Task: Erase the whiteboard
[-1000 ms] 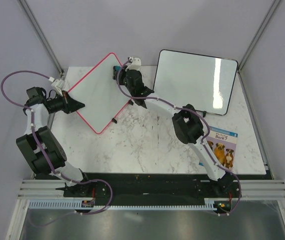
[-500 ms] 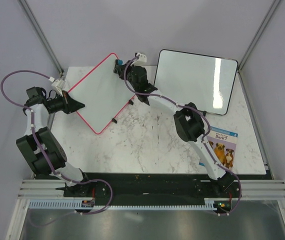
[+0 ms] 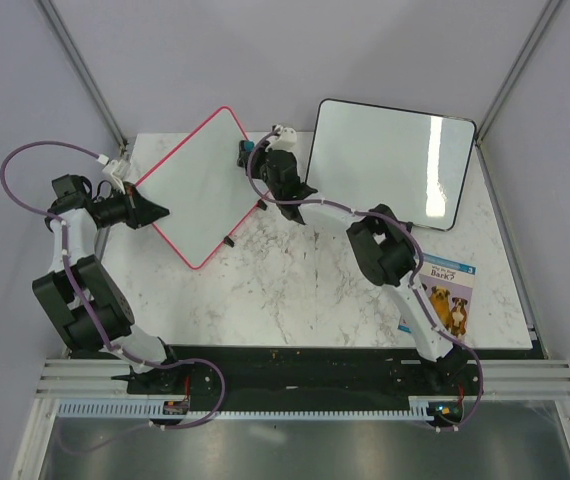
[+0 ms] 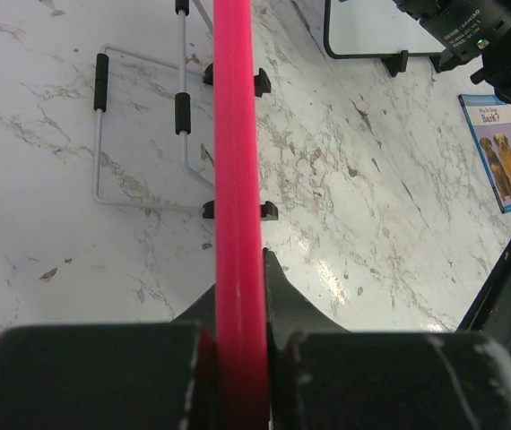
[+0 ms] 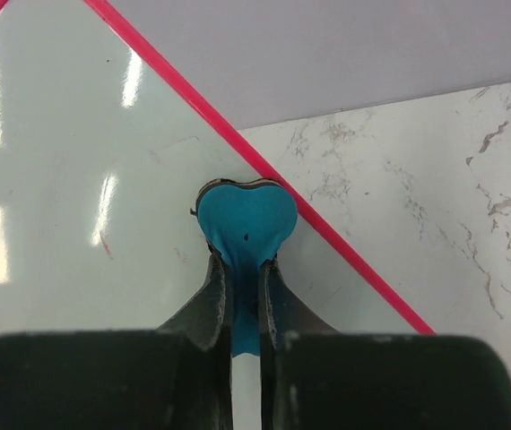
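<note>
The whiteboard (image 3: 197,185), a glossy white square with a thin pink-red frame (image 4: 238,134) and rounded corners, stands at the far left of the marbled desk (image 3: 295,290), propped by a wire stand (image 4: 139,134) and turned like a diamond in the overhead view. The left end effector (image 3: 155,211) is clamped on the frame near the board's left corner, the rim pinched between its black fingers. The right end effector (image 5: 245,269) is closed on a teal, heart-shaped eraser (image 5: 245,218), whose head touches the board face just inside its far right edge. From the right wrist, a faint red fleck (image 5: 103,242) lies to the eraser's left. The coming stroke therefore likely runs leftward across the face, and the right arm is placed for it. A larger black-framed board (image 3: 390,165) stands just beside, to the right.
</note>
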Action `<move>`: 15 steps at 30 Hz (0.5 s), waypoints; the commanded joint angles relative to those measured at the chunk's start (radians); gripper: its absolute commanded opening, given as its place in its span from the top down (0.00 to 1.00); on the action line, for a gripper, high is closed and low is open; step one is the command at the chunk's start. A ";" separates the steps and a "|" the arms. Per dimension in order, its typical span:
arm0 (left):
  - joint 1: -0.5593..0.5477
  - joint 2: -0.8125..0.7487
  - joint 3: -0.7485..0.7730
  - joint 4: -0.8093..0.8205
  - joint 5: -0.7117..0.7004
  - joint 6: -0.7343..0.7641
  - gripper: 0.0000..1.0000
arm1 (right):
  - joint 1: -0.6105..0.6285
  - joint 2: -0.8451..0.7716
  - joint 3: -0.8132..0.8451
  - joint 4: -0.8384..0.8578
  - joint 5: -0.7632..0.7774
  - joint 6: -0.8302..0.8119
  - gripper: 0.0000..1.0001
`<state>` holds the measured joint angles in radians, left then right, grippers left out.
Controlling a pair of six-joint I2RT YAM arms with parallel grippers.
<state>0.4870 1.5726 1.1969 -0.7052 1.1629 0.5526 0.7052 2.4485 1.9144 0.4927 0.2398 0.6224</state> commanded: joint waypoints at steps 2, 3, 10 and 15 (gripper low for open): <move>-0.070 -0.020 -0.062 -0.189 -0.011 0.211 0.98 | 0.146 0.037 0.058 -0.210 -0.114 -0.136 1.00; -0.070 -0.022 -0.063 -0.191 -0.014 0.211 0.98 | 0.155 0.029 0.069 -0.212 -0.117 -0.147 1.00; -0.070 -0.019 -0.072 -0.189 -0.022 0.222 0.98 | 0.233 -0.006 0.133 -0.230 -0.151 -0.220 1.00; -0.070 -0.019 -0.068 -0.189 -0.019 0.222 0.98 | 0.273 -0.031 0.127 -0.238 -0.177 -0.263 1.00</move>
<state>0.5026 1.5608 1.1812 -0.7113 1.1648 0.5583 0.8474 2.4207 2.0262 0.3286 0.2947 0.3805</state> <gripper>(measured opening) 0.058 0.100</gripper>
